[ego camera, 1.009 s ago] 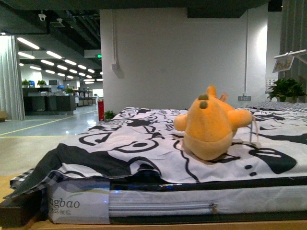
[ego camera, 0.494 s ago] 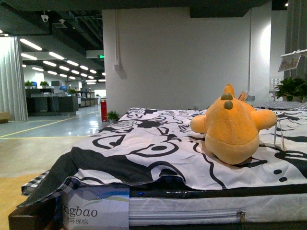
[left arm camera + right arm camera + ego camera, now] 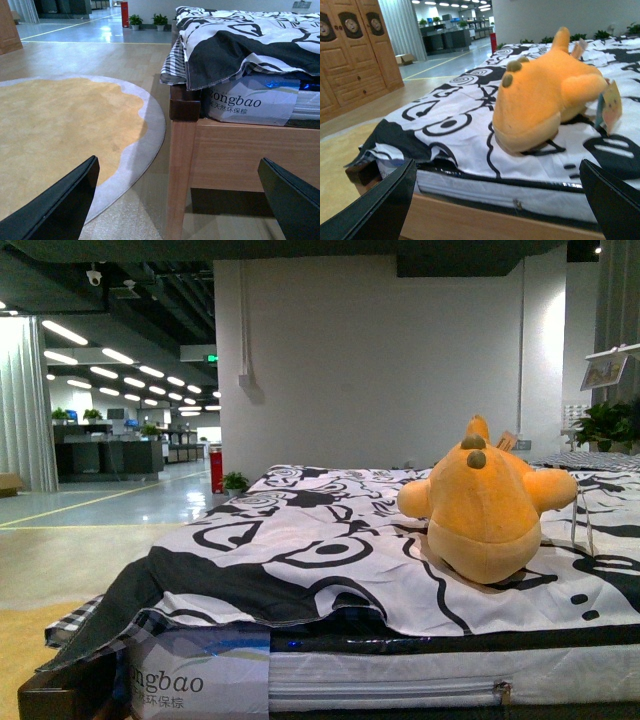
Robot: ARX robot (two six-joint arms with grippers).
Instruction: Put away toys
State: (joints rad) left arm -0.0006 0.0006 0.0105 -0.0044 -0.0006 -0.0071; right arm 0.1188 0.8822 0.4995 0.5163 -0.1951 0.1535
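The orange-yellow plush toy lies on the bed's black-and-white patterned sheet, right of the middle in the front view, with two brownish-grey horn tips on top. It also shows in the right wrist view, a paper tag hanging at its side. My right gripper is open and empty, in front of the bed's near edge and short of the toy. My left gripper is open and empty, low near the wooden bed corner. Neither arm shows in the front view.
The wooden bed frame carries a wrapped mattress. A round yellow rug lies on the floor beside the bed. Wooden wardrobes stand past the rug. A white wall and potted plants are behind the bed.
In the front view the bed and toy shifted right and grew larger between one second and half a second ago. Since then nothing has visibly changed.
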